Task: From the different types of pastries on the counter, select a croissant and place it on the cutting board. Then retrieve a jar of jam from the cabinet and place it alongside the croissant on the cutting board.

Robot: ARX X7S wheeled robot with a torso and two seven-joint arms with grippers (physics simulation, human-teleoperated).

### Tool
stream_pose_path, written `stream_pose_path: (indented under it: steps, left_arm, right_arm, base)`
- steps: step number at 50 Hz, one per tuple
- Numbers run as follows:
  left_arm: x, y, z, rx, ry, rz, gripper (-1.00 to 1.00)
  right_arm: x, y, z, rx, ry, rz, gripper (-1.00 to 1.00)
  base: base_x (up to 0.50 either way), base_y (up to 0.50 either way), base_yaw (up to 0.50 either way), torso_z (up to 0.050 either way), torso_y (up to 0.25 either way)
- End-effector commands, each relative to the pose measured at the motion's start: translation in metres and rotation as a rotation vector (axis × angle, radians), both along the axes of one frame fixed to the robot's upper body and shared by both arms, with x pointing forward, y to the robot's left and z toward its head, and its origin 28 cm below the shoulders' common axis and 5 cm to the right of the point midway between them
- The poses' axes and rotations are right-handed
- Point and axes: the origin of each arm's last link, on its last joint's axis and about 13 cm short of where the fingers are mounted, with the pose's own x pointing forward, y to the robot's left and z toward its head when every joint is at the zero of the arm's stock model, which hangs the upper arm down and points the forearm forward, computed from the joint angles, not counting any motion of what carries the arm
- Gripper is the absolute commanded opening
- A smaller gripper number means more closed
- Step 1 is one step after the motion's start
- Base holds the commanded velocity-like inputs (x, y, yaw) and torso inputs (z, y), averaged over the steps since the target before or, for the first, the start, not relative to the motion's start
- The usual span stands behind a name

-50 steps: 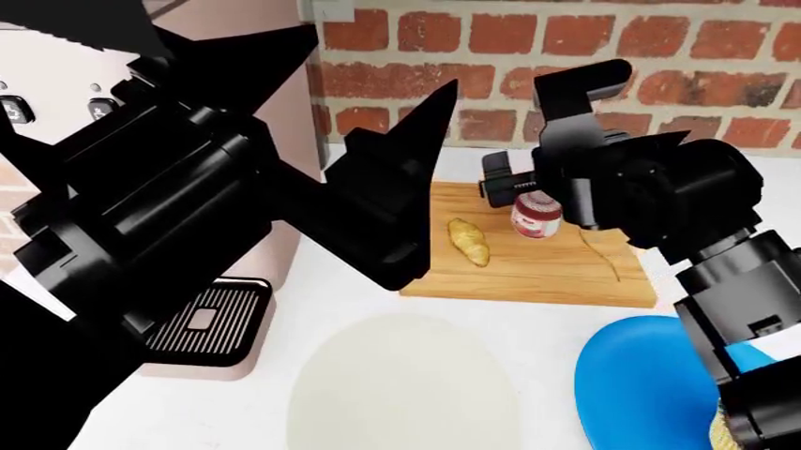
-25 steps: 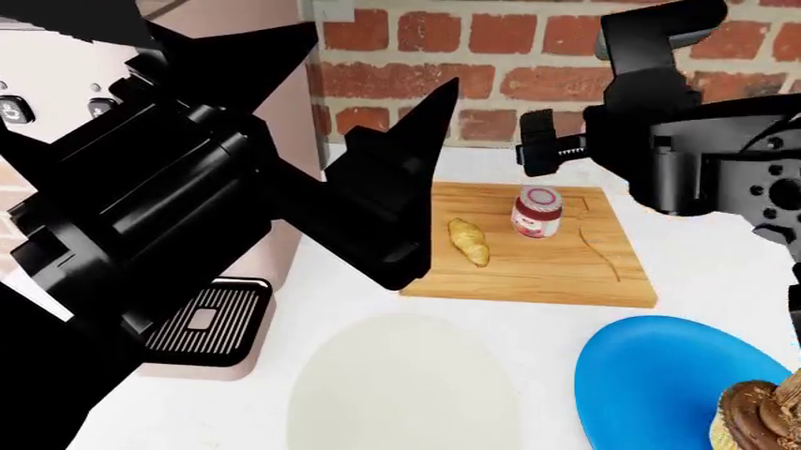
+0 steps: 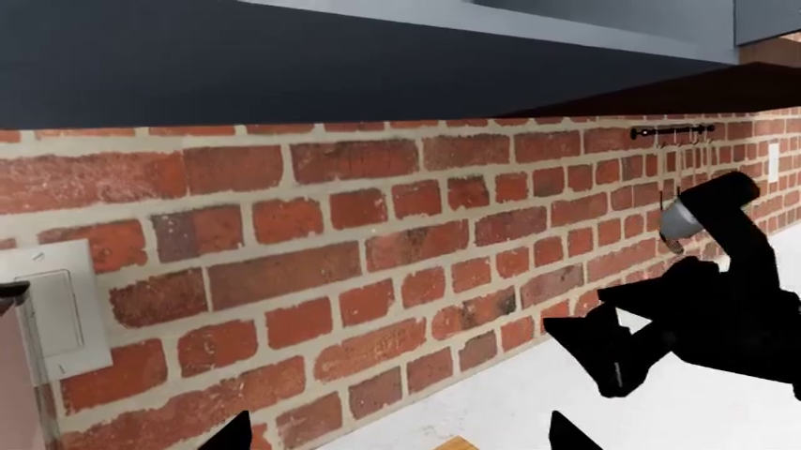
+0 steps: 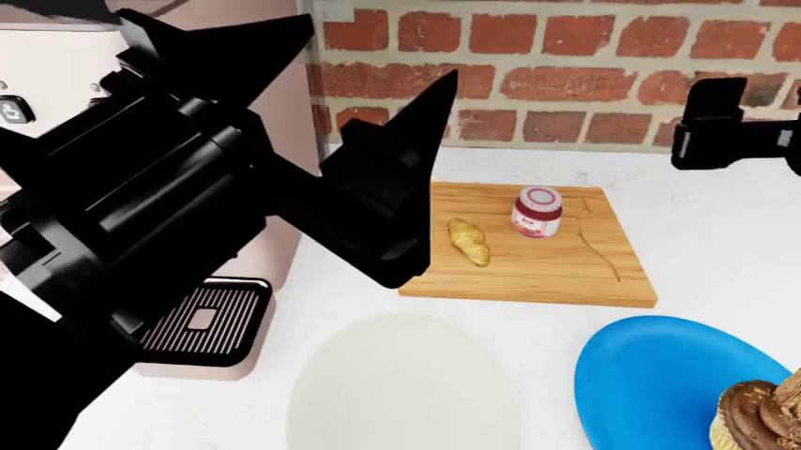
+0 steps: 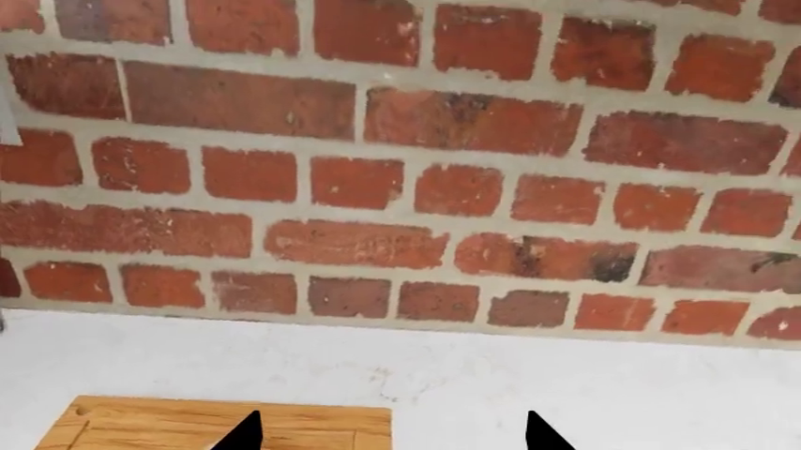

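Observation:
The cutting board [image 4: 551, 272] lies on the white counter [image 4: 701, 244] below the brick wall. A golden-tan croissant [image 4: 470, 242] lies on its left part, and the jar of jam [image 4: 536, 212] stands upright beside it, a little apart. My right gripper [image 4: 703, 133] hovers at the far right, well clear of the jar. In the right wrist view the right gripper [image 5: 390, 433] is open and empty over the board's corner [image 5: 188, 427]. My left gripper [image 4: 363, 80] fills the foreground, raised and open; the left wrist view shows the left gripper [image 3: 397, 436] empty, facing the wall.
A cream plate [image 4: 400, 384] sits at the front. A blue plate [image 4: 639, 375] at the front right carries a chocolate cupcake [image 4: 757, 417]. A coffee machine [image 4: 206, 319] stands at the left. In the left wrist view my right arm [image 3: 701, 319] shows against the brick wall [image 3: 375, 244].
My right gripper, around the jar a second ago, has let it go, risen and pulled away to the right. The jar stays upright on the board. The left arm barely moved.

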Motion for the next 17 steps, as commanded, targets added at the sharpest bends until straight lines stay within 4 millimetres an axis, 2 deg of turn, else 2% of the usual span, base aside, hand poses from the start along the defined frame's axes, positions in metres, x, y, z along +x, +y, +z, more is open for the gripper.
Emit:
stream_pose_path:
  steps: [1,5,17]
  left_arm:
    - [-0.002,0.001,0.002,-0.006,-0.008,0.003,1.0]
    - [-0.004,0.003,0.003,-0.014,-0.015,0.01,1.0]
    - [-0.012,0.006,0.012,-0.05,-0.052,0.024,1.0]
  right_arm:
    - [-0.05,-0.014,0.009,0.021,-0.127,-0.056,1.0]
    - [-0.062,-0.016,0.01,0.031,-0.161,-0.066,1.0]
    - [-0.084,-0.023,-0.005,0.07,-0.214,-0.076,1.0]
  base:
    - [0.0,0.0,0.0,0.0,0.0]
    - [0.0,0.0,0.0,0.0,0.0]
    - [0.0,0.0,0.0,0.0,0.0]
